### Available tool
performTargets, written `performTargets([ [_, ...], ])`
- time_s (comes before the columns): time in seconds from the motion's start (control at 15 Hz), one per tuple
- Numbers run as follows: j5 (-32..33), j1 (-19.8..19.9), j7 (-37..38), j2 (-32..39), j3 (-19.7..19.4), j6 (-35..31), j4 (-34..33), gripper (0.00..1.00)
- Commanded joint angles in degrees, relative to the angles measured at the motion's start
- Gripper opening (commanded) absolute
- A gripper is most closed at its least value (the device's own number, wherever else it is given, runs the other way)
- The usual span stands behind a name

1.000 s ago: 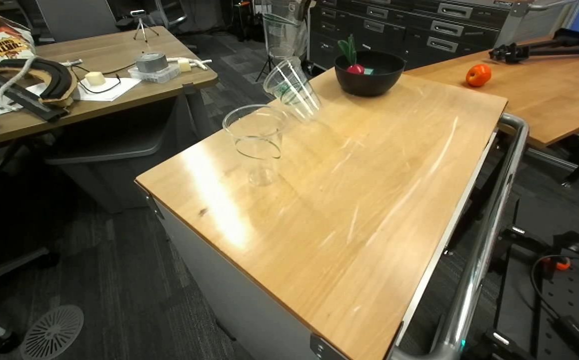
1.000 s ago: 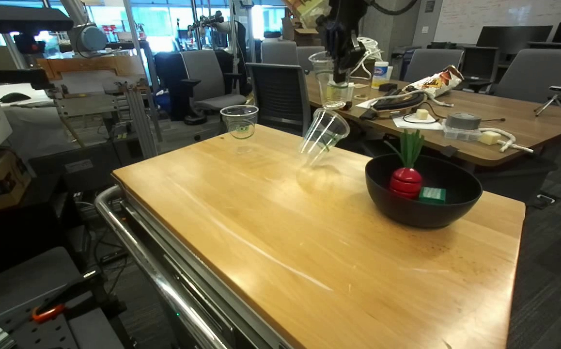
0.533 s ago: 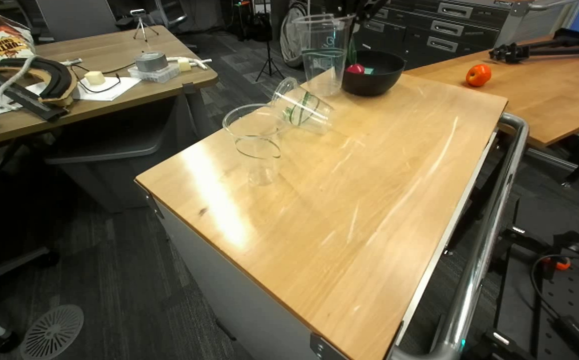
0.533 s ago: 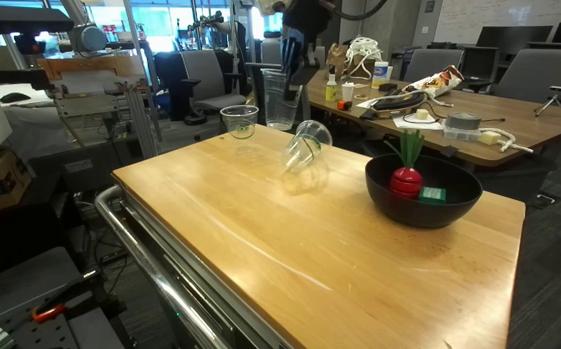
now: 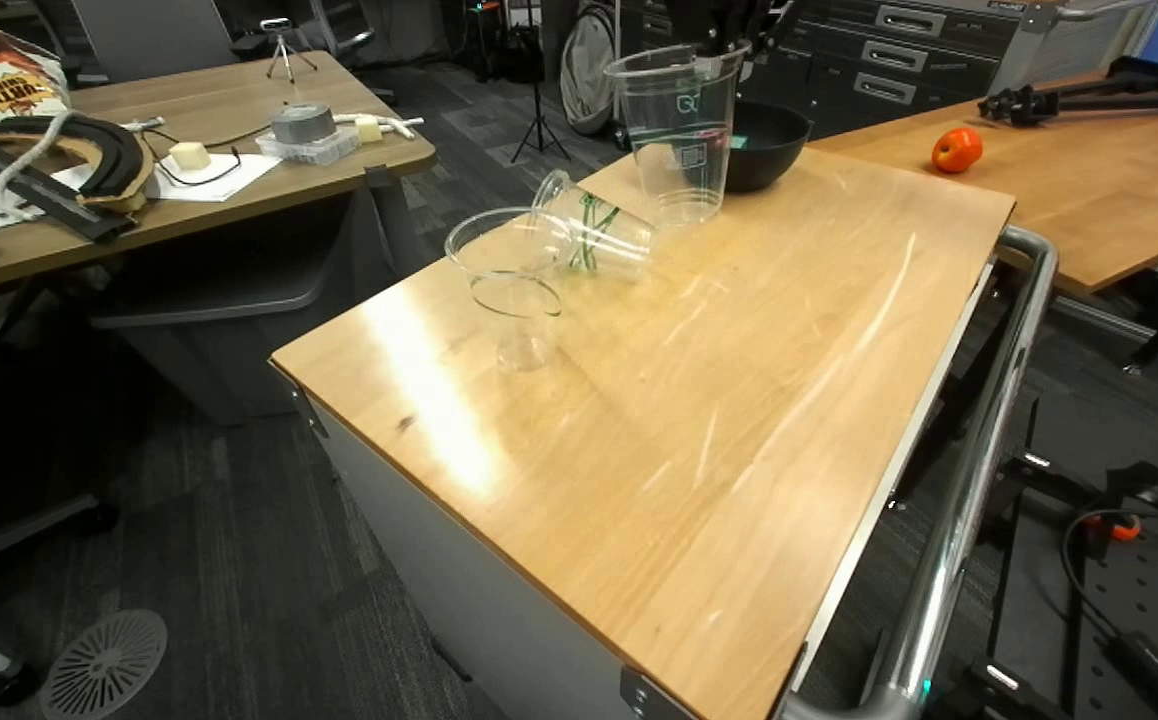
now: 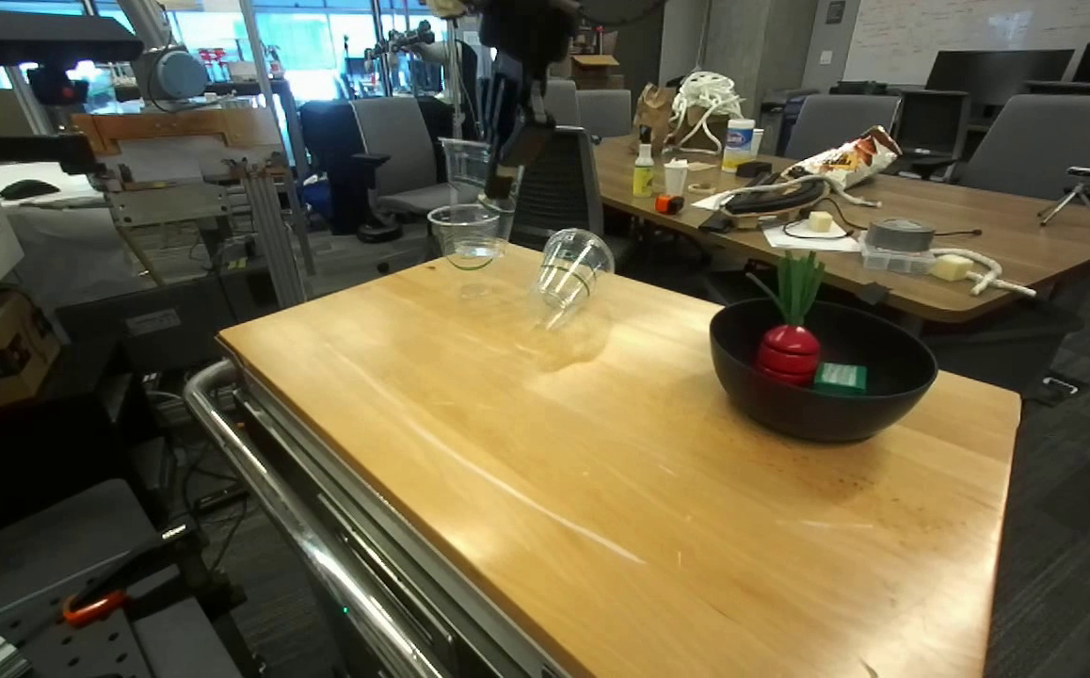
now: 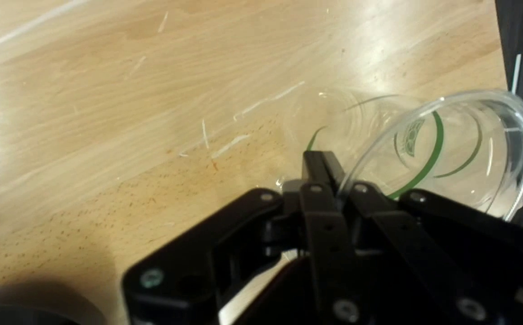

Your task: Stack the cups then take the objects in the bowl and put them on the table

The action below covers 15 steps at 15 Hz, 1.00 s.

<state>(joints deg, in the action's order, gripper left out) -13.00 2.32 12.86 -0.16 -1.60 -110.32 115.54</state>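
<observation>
The black two-fingered gripper (image 7: 324, 162) clamps a round clear plastic cup (image 5: 681, 140) at its rim. Probably light, slick and flexible, it wants a gentle one-wall hold.

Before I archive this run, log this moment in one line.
gripper: holds cup; second cup: upright; third cup: on its side; bowl: red piece, green piece

Bright windows (image 6: 305, 40), dark gray carpet (image 5: 239, 530)
Gray office chair (image 6: 399, 141) before the windows; whiteboard (image 6: 940, 26) bearing faint writing; black drawer cabinet (image 5: 839, 72).
</observation>
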Motion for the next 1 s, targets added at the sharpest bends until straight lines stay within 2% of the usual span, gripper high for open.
performTargets([
  [0.0,3.74,-1.35,0.3,-1.43,1.12,-0.55,-4.36,0.01],
  [0.13,4.96,-2.17,0.92,-0.82,2.1,-4.36,-6.99,0.01],
  [0.33,5.79,-3.24,0.7,3.34,3.2,-5.78,-12.45,0.01],
  [0.67,7.9,-5.22,2.18,12.35,4.0,-2.55,-20.49,0.01],
  [0.93,6.26,-6.37,0.18,15.56,4.58,-0.15,-23.74,0.01],
])
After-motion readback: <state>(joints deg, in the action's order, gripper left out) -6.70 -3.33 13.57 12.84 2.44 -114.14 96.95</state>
